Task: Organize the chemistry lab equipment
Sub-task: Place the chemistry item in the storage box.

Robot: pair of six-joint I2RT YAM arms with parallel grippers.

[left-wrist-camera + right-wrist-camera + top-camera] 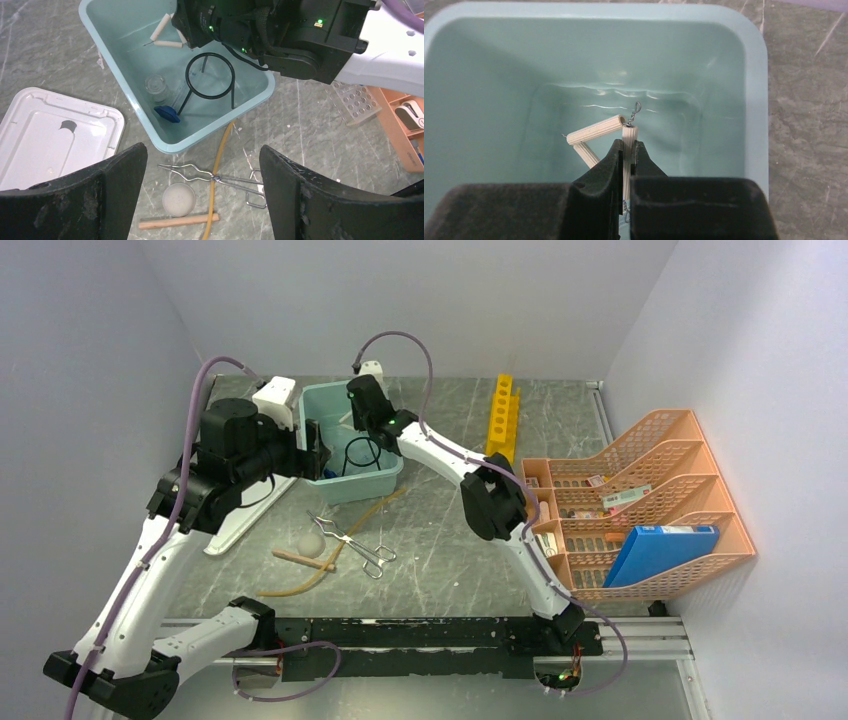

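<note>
My right gripper (pixel 626 150) is pinched shut on one leg of the wire triangle (pixel 596 131), held inside the teal tub (pixel 754 75) at far left. My left gripper (pixel 201 152) gapes wide and empty. If I let go crookedly, the triangle could snag the ring stand (pixel 210 76).

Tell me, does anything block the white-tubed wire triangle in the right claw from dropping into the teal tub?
Nothing visible does. The right gripper is shut on the triangle over the open tub, with bare floor beneath it. The lid lies off on the table, and the black ring stand stands apart from it.
</note>
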